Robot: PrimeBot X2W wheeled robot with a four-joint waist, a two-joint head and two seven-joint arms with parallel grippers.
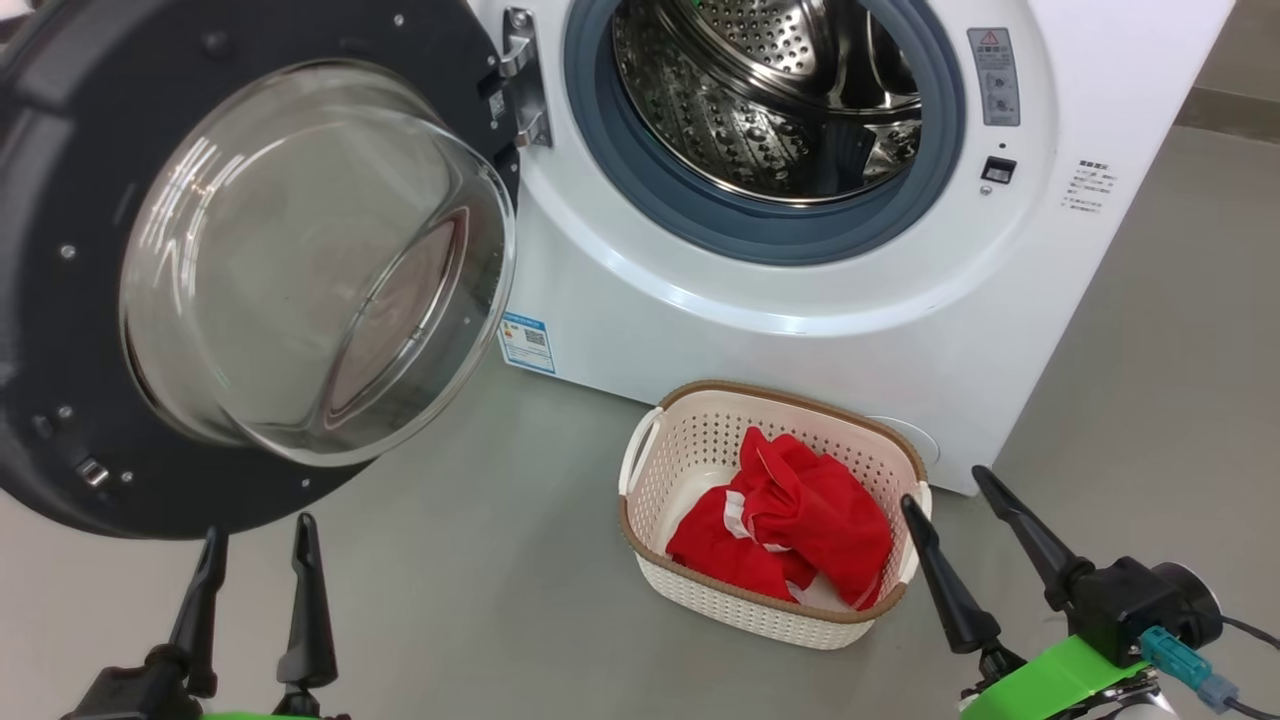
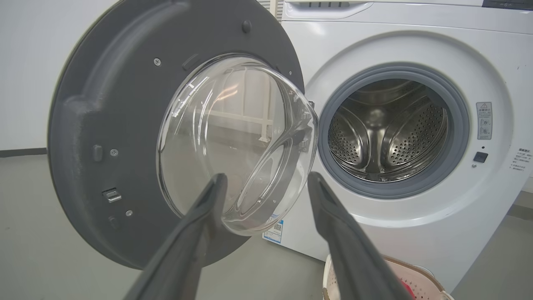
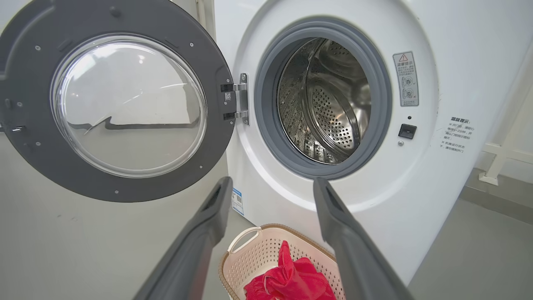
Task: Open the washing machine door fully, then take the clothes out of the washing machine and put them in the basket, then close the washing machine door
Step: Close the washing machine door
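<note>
Grey floor spreads under everything. On it stands the big white washing machine, and its drum looks bare. The washing machine door hangs wide open on the robot's left side. Just in front of the machine sits the basket, and the red clothes lie piled inside it. The left gripper hovers low, near the bottom of the door, with its fingers apart and nothing in them. The right gripper is just beside the basket, with its fingers wide too, holding nothing.

I think the taking-out part is done, so shutting the door is the job in hand. A gripper needs to get behind the door's far edge and push it round until it clicks.

The head view shows both grippers and the whole basket. The left wrist view looks straight to the back of the drum, and no red is in there. The right wrist view shows the metal hinge plainly. In the left wrist view the glass bowl covers that spot.
</note>
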